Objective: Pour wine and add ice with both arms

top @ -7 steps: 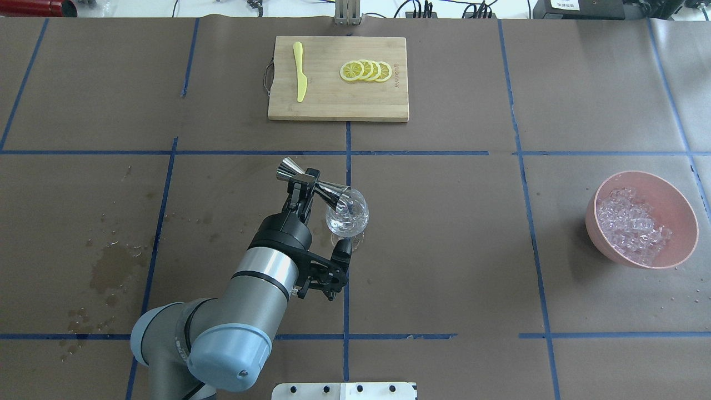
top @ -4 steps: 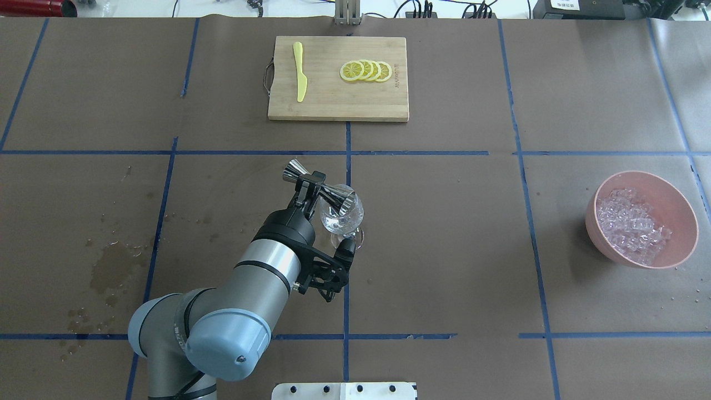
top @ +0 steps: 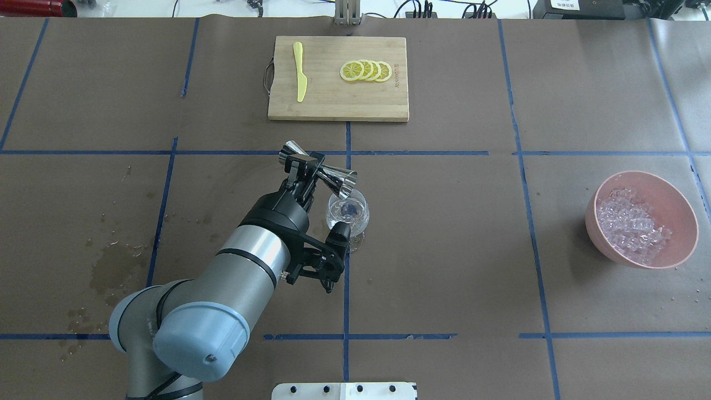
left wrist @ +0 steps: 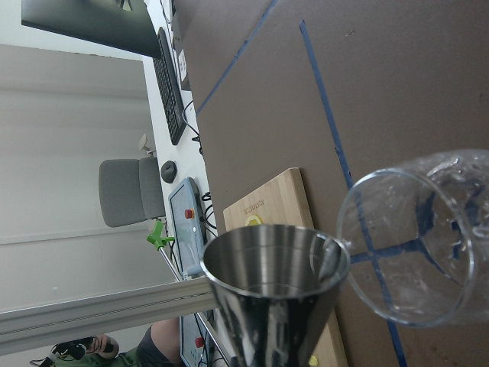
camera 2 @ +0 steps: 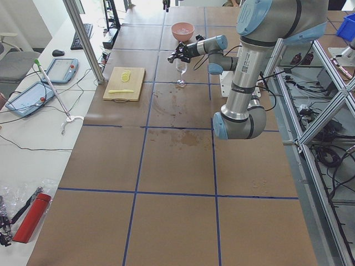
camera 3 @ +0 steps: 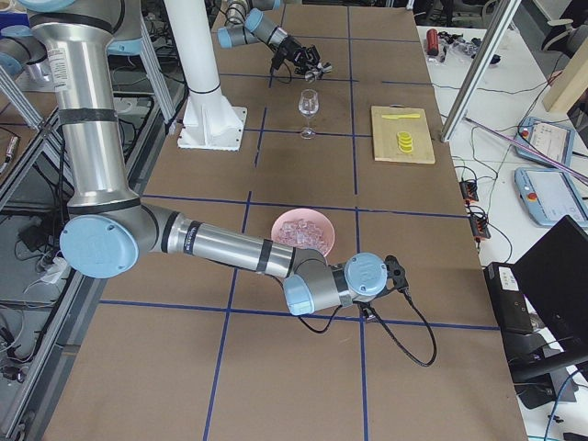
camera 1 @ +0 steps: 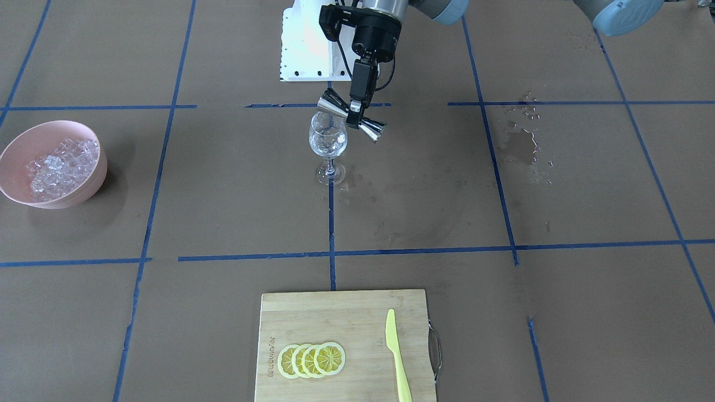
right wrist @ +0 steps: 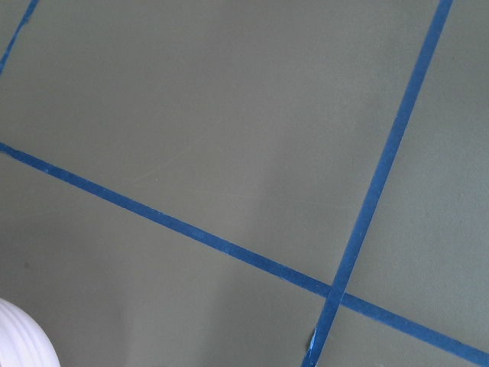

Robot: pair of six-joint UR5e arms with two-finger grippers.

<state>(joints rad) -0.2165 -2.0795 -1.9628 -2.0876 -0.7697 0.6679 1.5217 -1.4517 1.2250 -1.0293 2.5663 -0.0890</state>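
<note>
My left gripper [top: 305, 165] is shut on the waist of a steel double-cone jigger [top: 335, 179] and holds it tilted just above and behind the rim of a clear wine glass [top: 348, 215]. The front-facing view shows the same gripper [camera 1: 355, 114], jigger [camera 1: 371, 129] and glass [camera 1: 328, 143]. In the left wrist view the jigger's cup [left wrist: 275, 264] shows no liquid. The wine in the glass is too faint to make out. The ice [top: 633, 225] fills a pink bowl [top: 680, 214] at the right. My right arm's end [camera 3: 372, 276] shows only in the exterior left and right views, and I cannot tell if its gripper is open.
A wooden cutting board [top: 333, 105] at the far middle carries lemon slices [top: 366, 70] and a yellow knife [top: 300, 72]. Wet stains [top: 111, 266] mark the paper at the left. The white pedestal plate [top: 344, 390] lies at the near edge.
The left gripper has drawn the jigger up and back, so its mouth has left the inside of the glass's rim. The glass and bowl stay put.
</note>
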